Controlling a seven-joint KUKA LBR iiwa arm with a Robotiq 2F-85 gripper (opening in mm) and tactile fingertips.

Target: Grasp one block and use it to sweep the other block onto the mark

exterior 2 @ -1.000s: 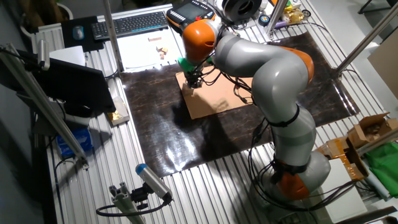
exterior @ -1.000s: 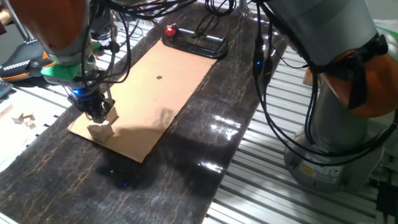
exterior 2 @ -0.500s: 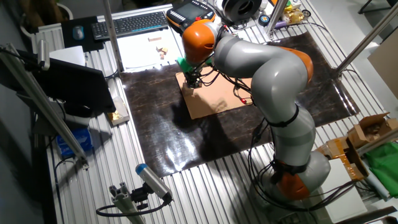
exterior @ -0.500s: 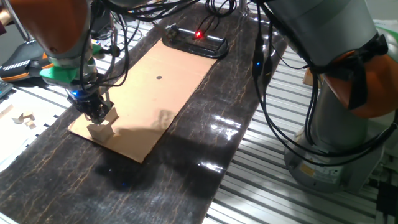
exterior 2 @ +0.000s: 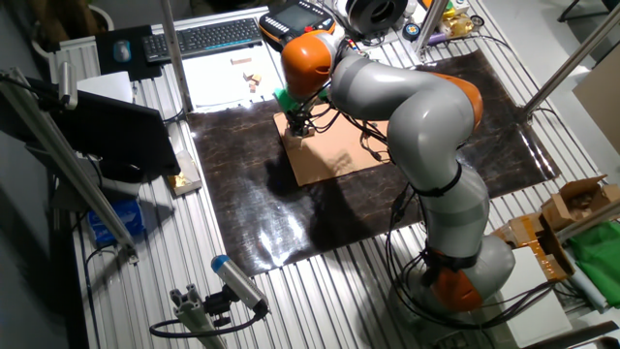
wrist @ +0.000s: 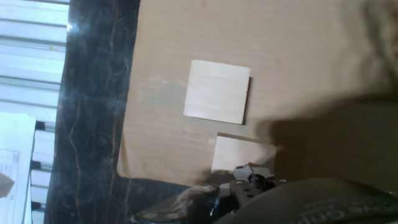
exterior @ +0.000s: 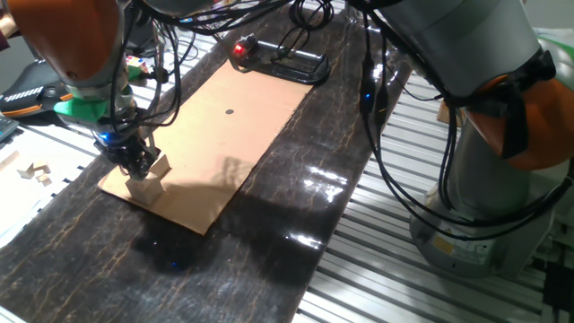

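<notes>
Two pale wooden blocks lie at the near left corner of the tan cardboard (exterior: 224,152). One block (exterior: 143,189) sits at the sheet's edge, the other block (exterior: 161,165) just beside it. My gripper (exterior: 136,163) hangs low over them, its fingertips above block height. In the hand view one block (wrist: 217,92) lies in full sight and the second block (wrist: 239,154) is half hidden under my gripper (wrist: 249,177). The fingers are shut and do not hold it. The mark (exterior: 230,113), a tiny black dot, lies farther up the cardboard, well away from both blocks.
A black rectangular frame (exterior: 285,65) with a red light sits at the cardboard's far end. Cables hang above it. Small wooden pieces (exterior: 34,170) lie on the metal table at the left. The arm's base (exterior: 484,197) stands at the right.
The gripper has barely moved beside the two blocks. The blocks have not moved. The red light near the black frame shows in a different spot.
</notes>
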